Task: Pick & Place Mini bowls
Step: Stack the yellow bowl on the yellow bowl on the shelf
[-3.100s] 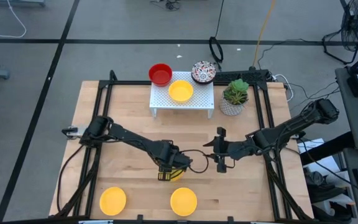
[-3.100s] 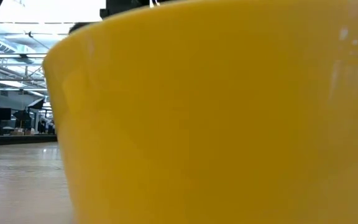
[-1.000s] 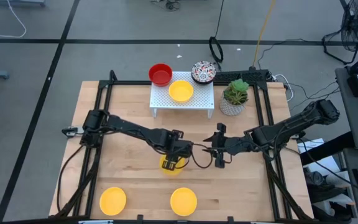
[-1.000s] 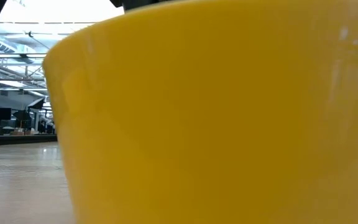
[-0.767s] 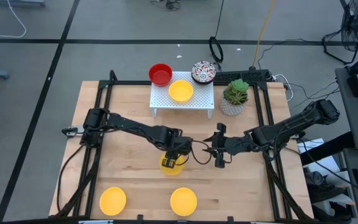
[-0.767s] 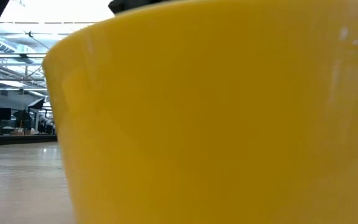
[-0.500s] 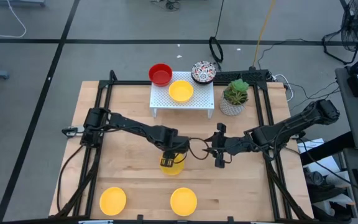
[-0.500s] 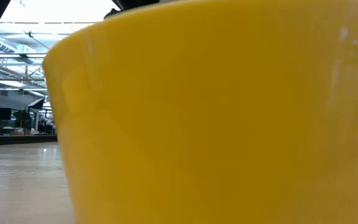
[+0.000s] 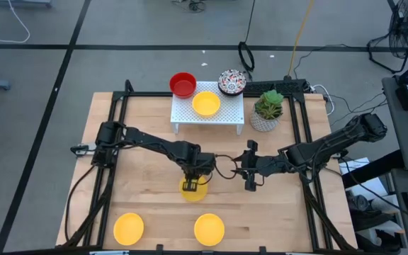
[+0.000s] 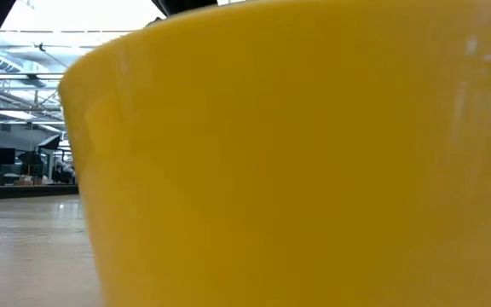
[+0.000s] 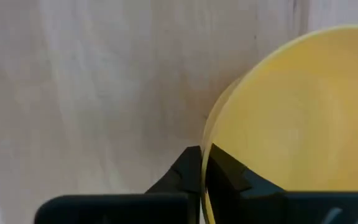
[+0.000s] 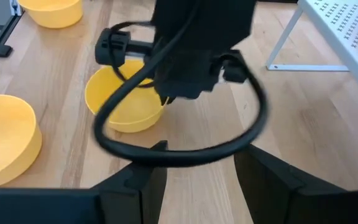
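A yellow mini bowl point(image 9: 193, 190) stands on its base at the table's middle, and my left gripper point(image 9: 192, 181) is shut on its rim. The right wrist view shows the same bowl point(image 12: 124, 102) under the left gripper. My right gripper point(image 9: 249, 168) hovers open just right of it, touching nothing. Two yellow bowls point(image 9: 129, 228) point(image 9: 209, 229) sit by the near edge; the wall of one point(image 10: 297, 153) fills the low view. A red bowl point(image 9: 183, 84) and a patterned bowl point(image 9: 231, 81) stand at the far side, and another yellow bowl point(image 9: 205, 103) on the white rack. My left gripper pinches the bowl's rim point(image 11: 205, 158) on its far side, one finger point(image 11: 232, 177) inside the bowl and one point(image 11: 182, 174) outside. The fingers come from above, pointing steeply down. The bowl stands upright with its base on the table.
A white perforated rack point(image 9: 225, 117) stands at the far middle, with a potted green plant point(image 9: 267, 110) to its right. Black frame rails point(image 9: 112, 142) run along the table's left and right sides. A black cable loops point(image 12: 185, 149) off the left wrist.
My left gripper has come down and a little toward the far side onto the yellow bowl's rim, rolling its wrist as it went. The bowl has stayed where it stood.
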Controlling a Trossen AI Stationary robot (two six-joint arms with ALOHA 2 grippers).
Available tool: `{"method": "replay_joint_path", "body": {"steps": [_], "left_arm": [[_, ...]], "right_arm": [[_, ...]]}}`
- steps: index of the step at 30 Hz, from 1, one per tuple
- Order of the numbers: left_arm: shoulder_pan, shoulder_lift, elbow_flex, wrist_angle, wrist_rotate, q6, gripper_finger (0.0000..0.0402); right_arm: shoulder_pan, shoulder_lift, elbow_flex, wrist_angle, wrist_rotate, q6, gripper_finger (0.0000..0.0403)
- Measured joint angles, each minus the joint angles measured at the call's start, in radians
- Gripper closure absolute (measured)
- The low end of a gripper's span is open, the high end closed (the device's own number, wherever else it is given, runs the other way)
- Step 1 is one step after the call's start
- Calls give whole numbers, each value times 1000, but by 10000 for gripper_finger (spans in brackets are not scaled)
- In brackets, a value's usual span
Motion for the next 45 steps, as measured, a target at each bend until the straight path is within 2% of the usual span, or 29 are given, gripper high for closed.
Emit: {"method": "replay_joint_path", "body": {"steps": [7,15,18,20,24,28,32,38,45], "left_arm": [[55,-131,-1,-38,-22,-21,391],[167,-377,-1,2,-238,0,394],[231,-453,-1,62,-327,8,383],[282,-487,0,136,-351,24,383],[391,-510,1,307,-335,54,395],[493,-488,1,400,-263,48,386],[566,-451,0,388,-210,0,380],[614,-395,0,403,-147,-18,395],[628,-353,0,407,-132,-16,372]], "right_arm": [[1,0,0,1,-1,0,231],[1,-32,0,-77,-3,1,231],[1,-61,0,-99,-2,2,231],[2,-81,0,-106,-2,0,231],[1,-114,0,-104,0,-4,231],[1,-128,0,-110,1,-23,231],[1,-129,0,-132,1,-27,231],[-3,-129,0,-145,2,-47,231],[-6,-129,0,-148,3,-46,231]]}}
